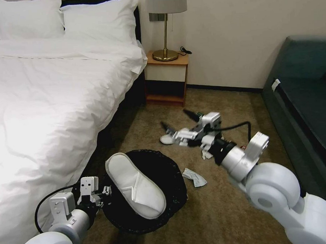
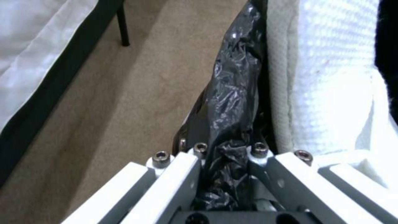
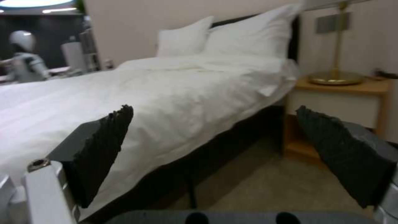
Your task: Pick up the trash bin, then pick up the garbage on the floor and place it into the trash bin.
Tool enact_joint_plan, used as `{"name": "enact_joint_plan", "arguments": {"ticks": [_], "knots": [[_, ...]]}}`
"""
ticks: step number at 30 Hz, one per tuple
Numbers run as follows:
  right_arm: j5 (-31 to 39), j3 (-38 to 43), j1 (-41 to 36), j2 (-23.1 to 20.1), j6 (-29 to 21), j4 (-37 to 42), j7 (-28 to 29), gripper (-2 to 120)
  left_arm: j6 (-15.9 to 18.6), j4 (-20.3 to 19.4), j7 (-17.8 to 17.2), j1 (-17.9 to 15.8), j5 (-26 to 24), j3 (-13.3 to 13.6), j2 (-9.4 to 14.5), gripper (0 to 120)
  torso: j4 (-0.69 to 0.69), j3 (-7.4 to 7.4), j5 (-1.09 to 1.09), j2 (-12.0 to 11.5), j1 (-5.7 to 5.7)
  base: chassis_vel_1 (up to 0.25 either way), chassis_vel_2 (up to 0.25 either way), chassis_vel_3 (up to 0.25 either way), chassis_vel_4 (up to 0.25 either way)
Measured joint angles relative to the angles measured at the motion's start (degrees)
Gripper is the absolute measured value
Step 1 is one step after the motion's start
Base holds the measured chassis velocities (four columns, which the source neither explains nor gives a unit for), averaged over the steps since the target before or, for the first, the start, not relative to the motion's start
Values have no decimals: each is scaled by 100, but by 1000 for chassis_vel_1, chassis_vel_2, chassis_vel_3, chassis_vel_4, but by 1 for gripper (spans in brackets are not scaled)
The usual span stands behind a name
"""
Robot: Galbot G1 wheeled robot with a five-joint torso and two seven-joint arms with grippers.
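Left tool (image 2: pixel 226 155) pinches the crinkled glossy liner of the round black trash bin (image 1: pixel 165 172); right tool (image 1: pixel 175 121) spread wide.

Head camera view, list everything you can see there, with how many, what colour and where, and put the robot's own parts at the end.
trash bin: one, black, bag-lined, above the carpet beside the bed
slippers: two, white; one lying across the bin's mouth, one on the floor under the right gripper
tissue: one, white, crumpled, on the carpet right of the bin
bed: one, white linen, left
pillows: two, white, at the bed's head
nightstand: one, wood and white, by the wall
lamp: one, brass with grey shade, on the nightstand
sofa: one, dark green, right
left gripper: shut on the bin's bagged rim
right gripper: open, above the floor litter
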Motion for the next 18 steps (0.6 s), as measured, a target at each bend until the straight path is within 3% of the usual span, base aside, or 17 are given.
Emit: {"name": "enact_joint_plan", "arguments": {"ticks": [7, 18], "knots": [[-240, 159, -413, 85, -72, -158, 303, 100, 0, 0, -2, 28, 13, -63, -37, 2, 0, 0, 0, 0, 0, 0, 0, 0, 0], [-1357, 800, -1669, 481, 77, -535, 425, 100, 0, 0, -108, 7, 81, -283, -151, 2, -1, -1, 1, 0, 0, 0, 0, 0, 0]]}}
